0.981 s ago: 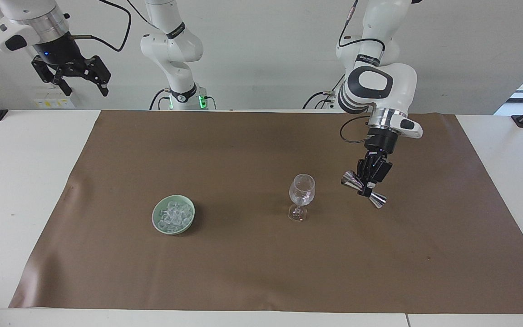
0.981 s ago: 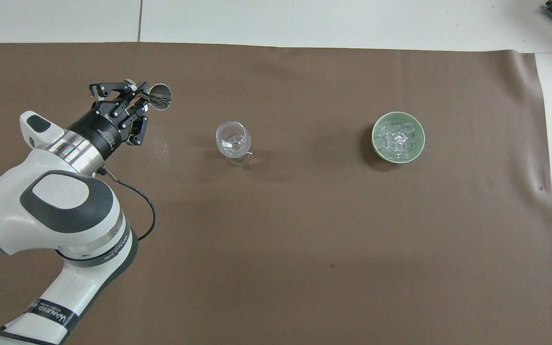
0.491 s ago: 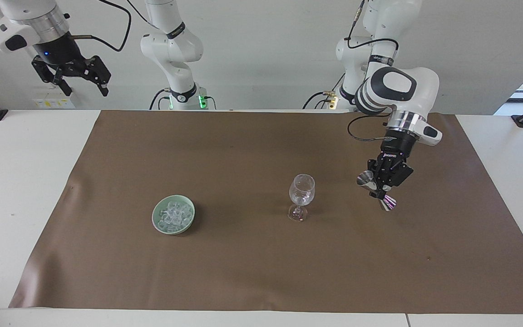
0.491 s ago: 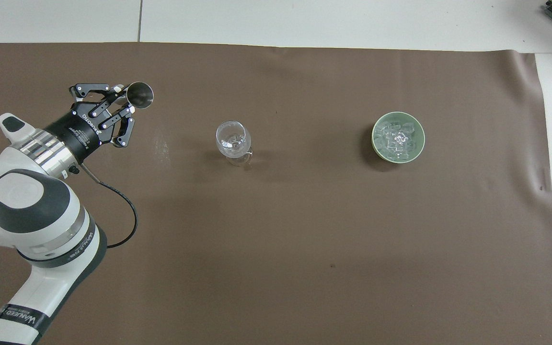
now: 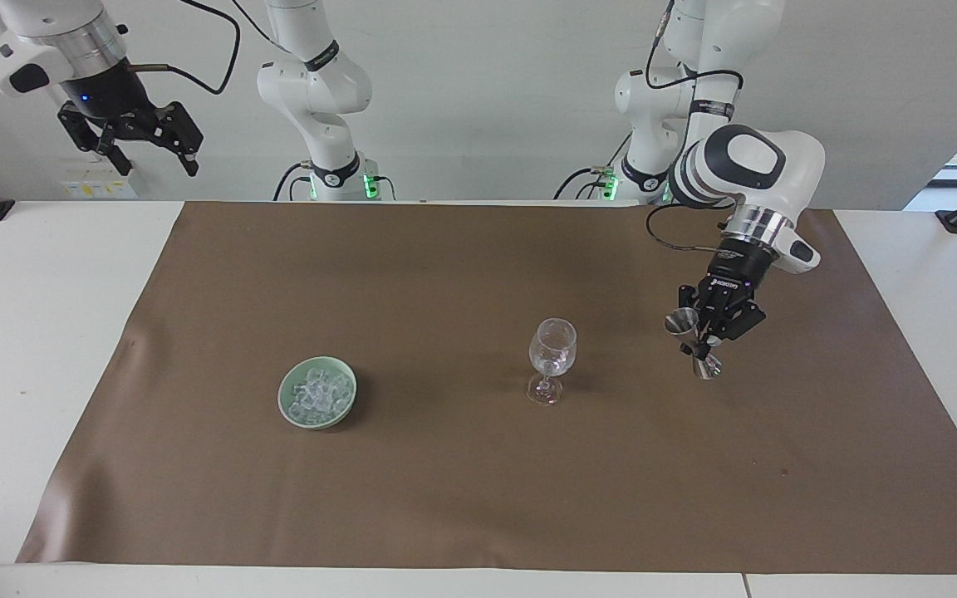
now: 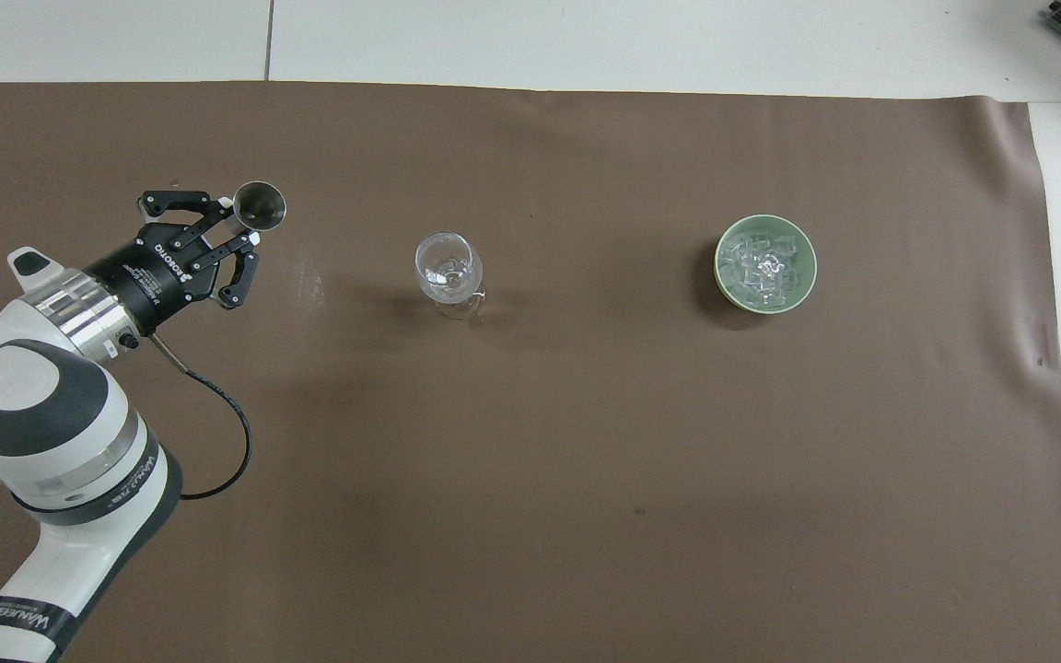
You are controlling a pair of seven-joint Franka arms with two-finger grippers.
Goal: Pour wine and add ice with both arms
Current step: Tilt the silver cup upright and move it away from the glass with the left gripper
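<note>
1. Presently, a shiny steel double-cone jigger [image 5: 694, 344] is gripped by the clenched left pincer [image 5: 705, 339] over the brown mat [image 5: 445, 498].
2. Clear glassy ice cubes [image 5: 318, 394] are heaped in a pale green bowl [image 5: 289, 409], beside the clear stemmed glass [image 5: 552, 357], toward the right arm's end of the desk.
3. The right pincer [image 5: 142, 137] is held raised, spread wide, idle.

You had 2 high cameras on the brown mat [image 5: 445, 274]. One faced the robots from across the table, far enough to take in the whole mat. The other looked steeply down from the robots' end, closer in. Both shared the mat, half a turn apart.
</note>
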